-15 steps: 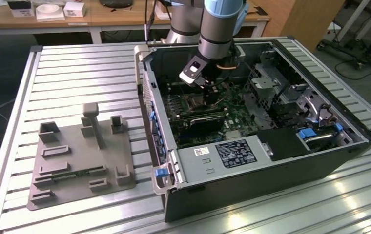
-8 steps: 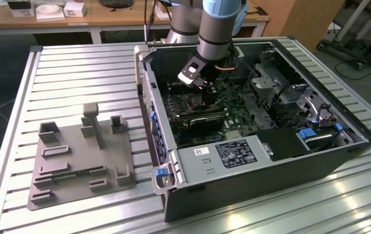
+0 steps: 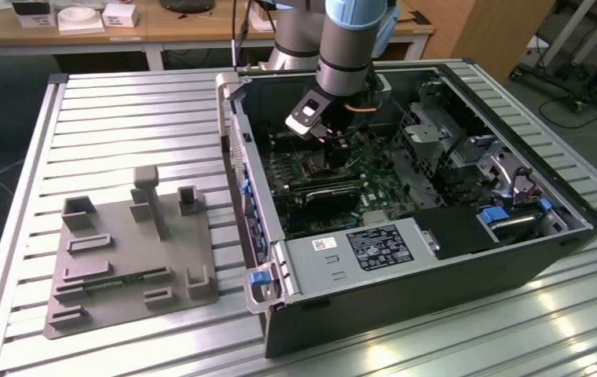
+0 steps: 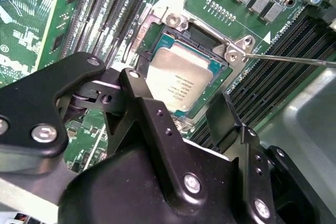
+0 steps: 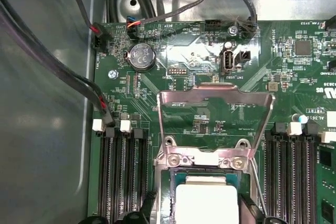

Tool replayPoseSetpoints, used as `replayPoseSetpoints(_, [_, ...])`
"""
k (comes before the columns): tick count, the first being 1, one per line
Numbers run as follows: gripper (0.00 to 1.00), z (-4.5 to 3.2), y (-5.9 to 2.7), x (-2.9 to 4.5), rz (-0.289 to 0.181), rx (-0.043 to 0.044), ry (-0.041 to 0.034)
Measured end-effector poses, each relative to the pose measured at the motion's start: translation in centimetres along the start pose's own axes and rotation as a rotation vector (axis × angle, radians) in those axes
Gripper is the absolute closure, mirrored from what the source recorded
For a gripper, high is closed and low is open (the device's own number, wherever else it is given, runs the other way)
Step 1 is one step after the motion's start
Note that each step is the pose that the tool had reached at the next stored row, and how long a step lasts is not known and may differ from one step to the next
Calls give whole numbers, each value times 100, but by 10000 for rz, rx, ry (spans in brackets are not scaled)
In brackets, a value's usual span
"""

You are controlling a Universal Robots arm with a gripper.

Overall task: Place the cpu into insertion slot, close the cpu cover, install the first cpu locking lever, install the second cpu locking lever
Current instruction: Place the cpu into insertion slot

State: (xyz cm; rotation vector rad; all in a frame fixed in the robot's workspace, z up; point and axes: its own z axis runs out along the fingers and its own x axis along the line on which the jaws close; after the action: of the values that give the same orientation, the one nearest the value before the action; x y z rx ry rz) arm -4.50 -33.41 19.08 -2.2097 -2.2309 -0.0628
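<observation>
One arm is reaching down into an opened computer case. In the exterior view, reading left to right, a grey fixture plate (image 3: 120, 259) is lying on the slatted table (image 3: 120, 118) at about eight o'clock from the case (image 3: 404, 314), well apart from it. The gripper (image 3: 332, 145) is hanging inside the case at about ten o'clock of its opening, over the green board. In the second wrist view the cpu (image 4: 181, 74) is sitting flat in the insertion slot (image 4: 202, 32), silver top upward, directly beneath the gap between the black fingers (image 4: 142, 103), which are standing spread to either side of it. In the first wrist view a strip of board is showing between one finger and the chip's edge, so the jaws are judged to be open and gripping nothing. Being square, the chip is offering no long axis. The cpu cover (image 5: 210, 95) is standing raised on its hinge at the slot's edge farthest from the gripper, not yet lowered, and a thin wire locking lever (image 4: 294, 59) is lying beside the slot, apparently unlatched
</observation>
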Motion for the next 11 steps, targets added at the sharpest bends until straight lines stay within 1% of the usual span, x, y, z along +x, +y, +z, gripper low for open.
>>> replayPoseSetpoints(7, [31,7,-17,1,90,-3,5])
replayPoseSetpoints(11, [31,-7,-18,0,94,-2,4])
